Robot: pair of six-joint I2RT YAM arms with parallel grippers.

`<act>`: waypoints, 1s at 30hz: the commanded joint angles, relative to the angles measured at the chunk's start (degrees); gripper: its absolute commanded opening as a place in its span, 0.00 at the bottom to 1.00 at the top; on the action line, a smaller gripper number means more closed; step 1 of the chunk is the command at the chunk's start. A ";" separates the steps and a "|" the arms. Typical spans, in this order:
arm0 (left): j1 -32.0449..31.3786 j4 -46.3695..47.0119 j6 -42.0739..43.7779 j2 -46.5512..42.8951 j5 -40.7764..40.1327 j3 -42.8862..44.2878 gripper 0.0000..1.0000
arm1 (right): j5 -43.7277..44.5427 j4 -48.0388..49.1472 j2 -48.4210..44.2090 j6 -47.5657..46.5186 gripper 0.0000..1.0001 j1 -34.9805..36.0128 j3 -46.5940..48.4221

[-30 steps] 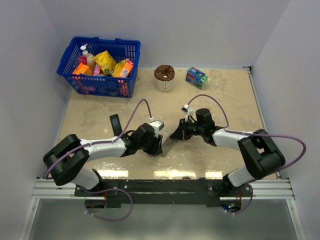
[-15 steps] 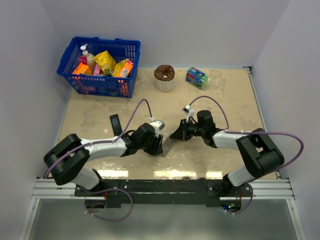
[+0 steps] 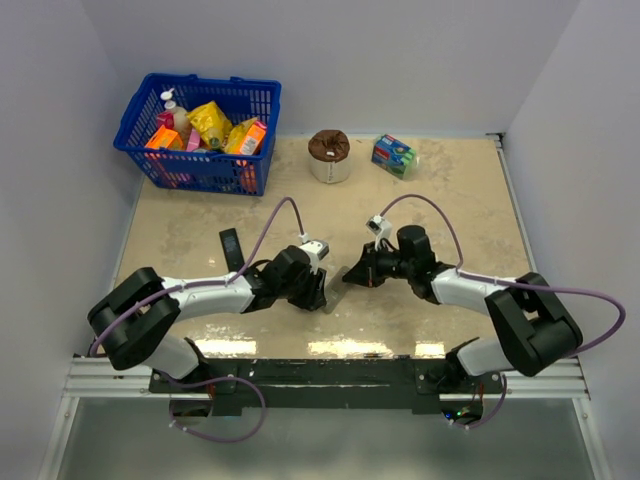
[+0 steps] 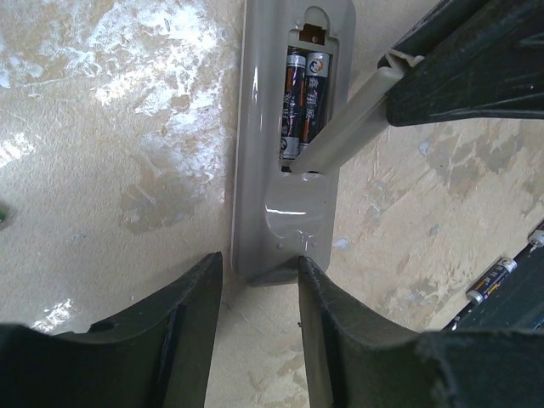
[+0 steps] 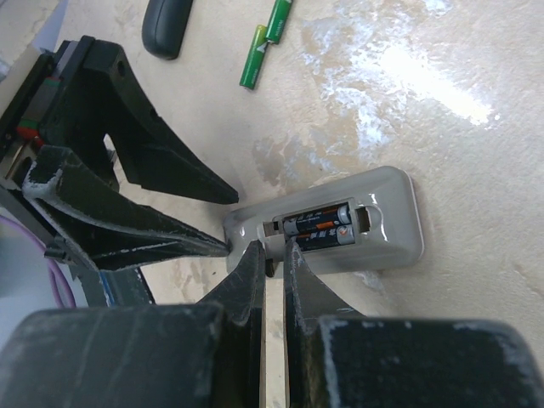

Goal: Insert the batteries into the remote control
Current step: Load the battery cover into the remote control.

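The remote control [image 4: 293, 212] lies grey back up, its compartment open. Two dark batteries [image 4: 303, 93] lie side by side inside; they also show in the right wrist view [image 5: 319, 228]. My right gripper [image 5: 272, 246] is shut on a thin grey battery cover [image 4: 348, 115], held tilted with its lower edge at the compartment's near end. My left gripper [image 4: 257, 259] is open, its fingertips at the remote's near end; the right fingertip [image 4: 304, 268] touches the end. A spare battery [image 4: 491, 280] lies on the table. In the top view both grippers, left [image 3: 320, 292] and right [image 3: 350, 277], meet mid-table.
A slim black remote [image 3: 231, 250] lies behind the left arm, with two green stick-like pieces [image 5: 255, 55] near it. A blue basket [image 3: 200, 130] of groceries stands at the back left. A brown-topped roll [image 3: 329, 155] and a small box [image 3: 394, 155] stand at the back.
My right gripper has barely moved, and its arm has swung slightly right. The left arm has stayed in place.
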 commanded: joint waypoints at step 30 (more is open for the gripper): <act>-0.19 -0.55 -0.02 0.39 -1.94 1.15 0.46 | -2.36 -1.18 7.87 -3.92 0.00 1.08 1.54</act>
